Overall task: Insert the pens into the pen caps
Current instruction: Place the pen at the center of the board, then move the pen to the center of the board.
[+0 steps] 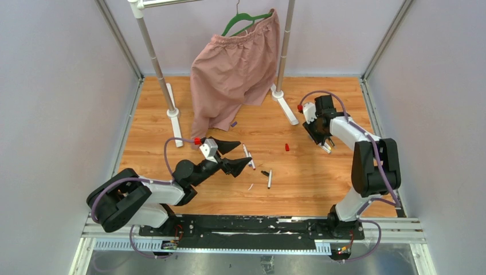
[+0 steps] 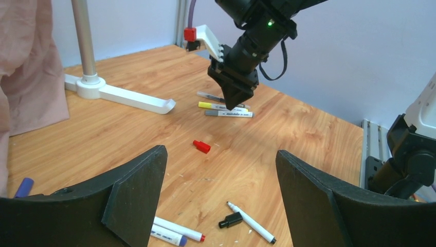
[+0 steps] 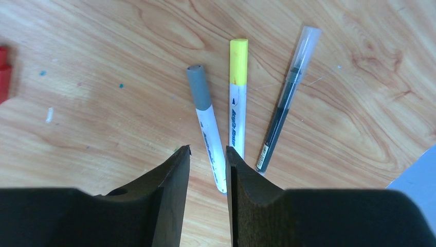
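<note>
My left gripper [image 2: 221, 152] is open wide, well above the wood. Beyond its fingers lie an uncapped white pen [image 2: 252, 222] and a black pen cap [image 2: 230, 221] touching it. Two more white pens [image 2: 175, 231], red- and blue-tipped, lie below its left finger. A red cap [image 2: 201, 146] lies further ahead, and a purple cap [image 2: 23, 187] lies at the far left. My right gripper [image 3: 207, 150] is open a little, holding nothing, above a grey-capped pen [image 3: 203, 118]. Beside that lie a yellow-capped pen [image 3: 238, 103] and a dark pen [image 3: 285, 103] with a clear cap.
A clothes rack stands at the back with pink shorts [image 1: 235, 69] on a green hanger. Its white feet [image 1: 173, 112] [image 1: 285, 103] rest on the wooden table [image 1: 321, 189]. Grey walls and metal frame posts close in the table's sides.
</note>
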`<state>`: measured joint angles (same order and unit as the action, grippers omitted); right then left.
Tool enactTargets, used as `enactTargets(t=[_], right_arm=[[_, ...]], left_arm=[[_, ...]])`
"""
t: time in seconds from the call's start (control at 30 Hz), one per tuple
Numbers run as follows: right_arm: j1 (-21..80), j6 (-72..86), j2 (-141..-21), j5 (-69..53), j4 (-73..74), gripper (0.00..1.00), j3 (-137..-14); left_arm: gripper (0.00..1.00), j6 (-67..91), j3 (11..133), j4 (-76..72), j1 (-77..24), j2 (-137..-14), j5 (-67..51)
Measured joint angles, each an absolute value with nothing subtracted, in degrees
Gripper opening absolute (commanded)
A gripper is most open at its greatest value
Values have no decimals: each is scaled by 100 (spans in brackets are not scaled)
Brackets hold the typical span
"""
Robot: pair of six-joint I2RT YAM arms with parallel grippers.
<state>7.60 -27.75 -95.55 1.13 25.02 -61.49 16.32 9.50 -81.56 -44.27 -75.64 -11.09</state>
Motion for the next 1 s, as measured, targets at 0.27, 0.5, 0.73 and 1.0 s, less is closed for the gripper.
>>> enactTargets(t=[0.27, 0.5, 0.73, 1.0], right_arm=[[746, -2871, -8702, -803, 2727, 35, -6252], [648, -2987, -7905, -2279, 2976, 35, -6252], [631, -3037, -7212, -3734, 3131, 35, -6252], [631, -2867, -6580, -5306, 3057, 42, -6252]], left_arm=[[90, 1680, 899, -8276, -4386, -7566, -1111], [99, 2053, 845, -8549, -4066, -7760, -1247], [100, 2418, 845, -8608, -3872, -7920, -1439], [100, 2891, 899, -8619, -3758, -8066, -1544]])
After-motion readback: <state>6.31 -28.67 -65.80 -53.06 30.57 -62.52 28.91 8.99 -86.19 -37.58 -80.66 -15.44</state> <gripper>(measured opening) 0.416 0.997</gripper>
